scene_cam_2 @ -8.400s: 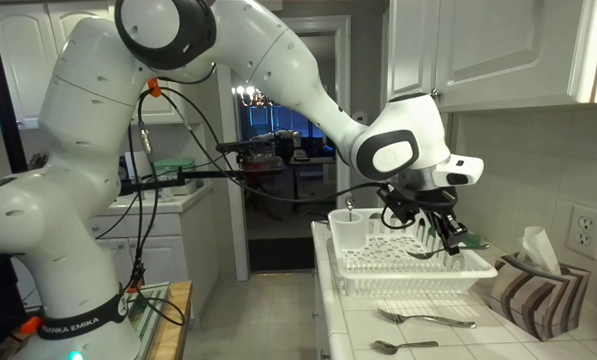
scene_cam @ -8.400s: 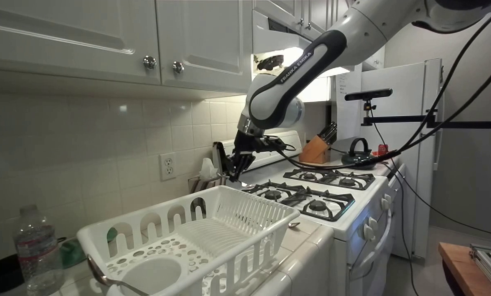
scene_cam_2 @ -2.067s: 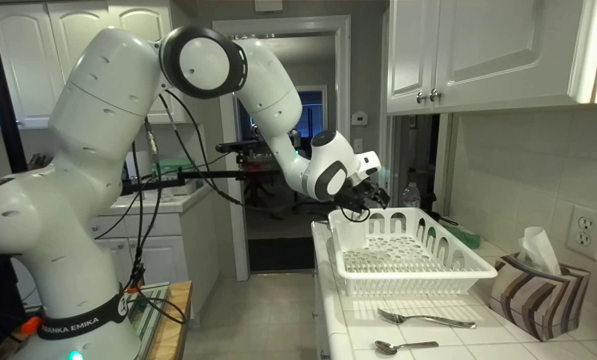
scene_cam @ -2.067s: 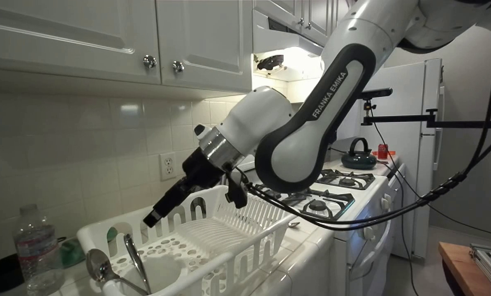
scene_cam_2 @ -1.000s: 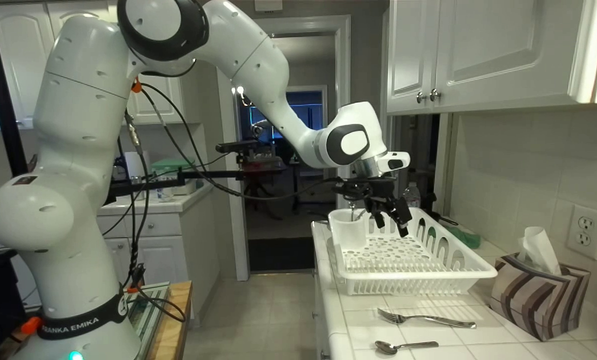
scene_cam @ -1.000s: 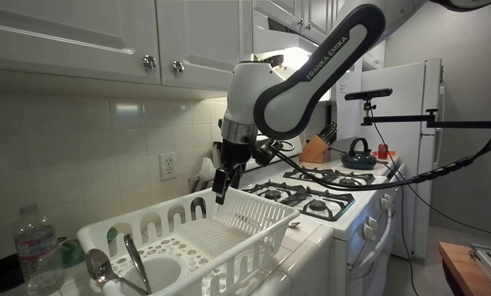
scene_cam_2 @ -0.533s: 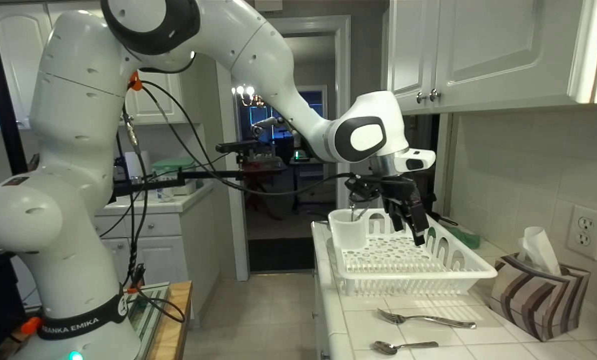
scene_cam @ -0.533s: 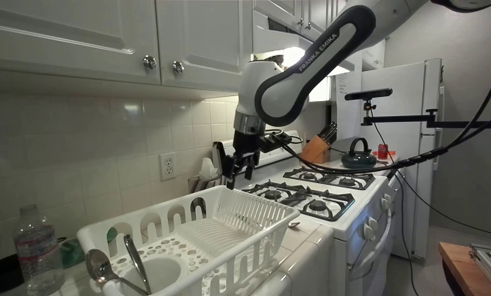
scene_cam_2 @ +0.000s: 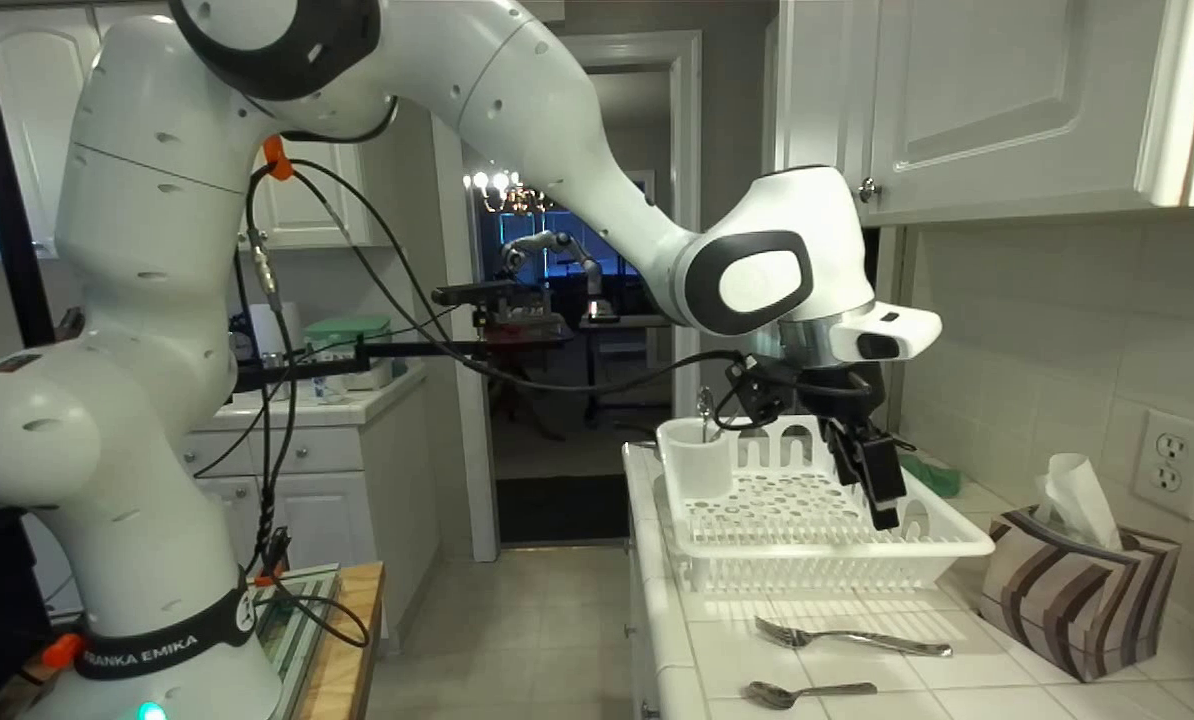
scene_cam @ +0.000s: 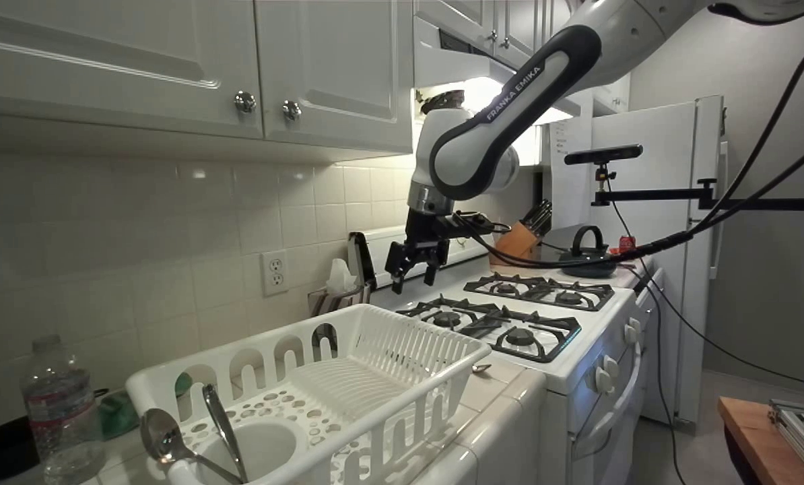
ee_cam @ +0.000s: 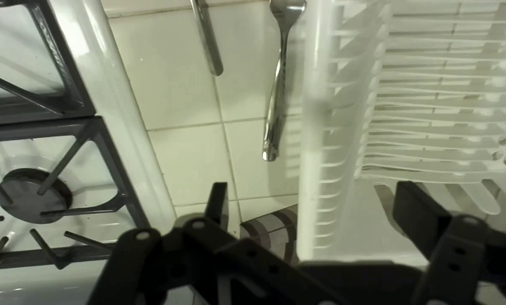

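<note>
My gripper (ee_cam: 314, 192) is open in the wrist view, its black fingers wide apart and holding nothing. The rim of a white dish rack (ee_cam: 314, 127) shows between and below them. In an exterior view the gripper (scene_cam: 413, 283) hangs above the rack's stove-side end. On the tiled counter beside the rack lie a fork (scene_cam_2: 857, 640) and a smaller spoon (scene_cam_2: 812, 692); the wrist view shows the fork (ee_cam: 280, 72) and the spoon's handle (ee_cam: 209, 46). Inside the rack, a white cup (scene_cam_2: 697, 465) holds a spoon (scene_cam: 163, 434) and a second metal utensil (scene_cam: 223, 428).
A striped tissue box (scene_cam_2: 1077, 590) stands by the wall near the rack. The gas stove (scene_cam: 520, 337) adjoins the counter. A plastic bottle (scene_cam: 62, 411) and a green item (scene_cam: 116, 412) sit behind the rack. Cabinets (scene_cam: 335, 74) hang above.
A utensil held in the gripper several seconds ago now stands in the cup. Since then the open gripper has moved from the cup toward the stove-side end of the rack.
</note>
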